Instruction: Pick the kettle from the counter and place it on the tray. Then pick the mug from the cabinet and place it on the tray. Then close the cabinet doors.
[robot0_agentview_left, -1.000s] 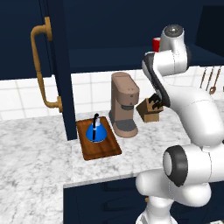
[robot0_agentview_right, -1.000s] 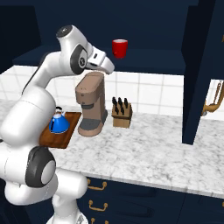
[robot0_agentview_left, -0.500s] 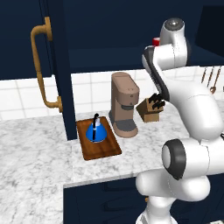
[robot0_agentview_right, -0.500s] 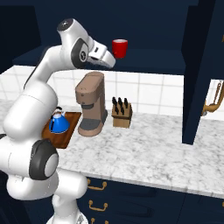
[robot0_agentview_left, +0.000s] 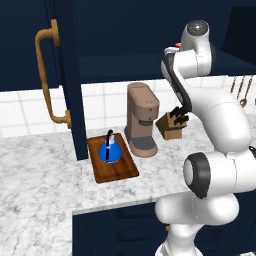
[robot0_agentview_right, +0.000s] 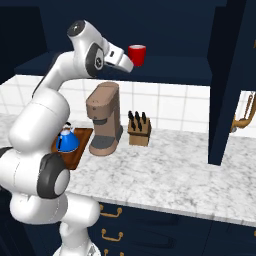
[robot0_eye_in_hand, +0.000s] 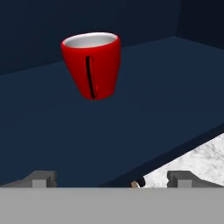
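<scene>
While the 2 fingers (robot0_eye_in_hand: 41, 177) stand wide apart and empty, the red mug (robot0_eye_in_hand: 92, 64) sits ahead of them on the dark navy cabinet shelf (robot0_eye_in_hand: 144, 109). Below lies the marble counter (robot0_agentview_right: 165, 172), with the blue kettle (robot0_agentview_left: 109, 151) on the wooden tray (robot0_agentview_left: 120, 169).

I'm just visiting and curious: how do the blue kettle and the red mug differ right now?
The kettle is bright blue and dome-shaped with a thin black upright handle; the mug is a red tapered cup, white inside. The kettle sits on the brown tray on the counter; the mug stands higher, on the cabinet shelf. Both are small and stand upright.
</scene>
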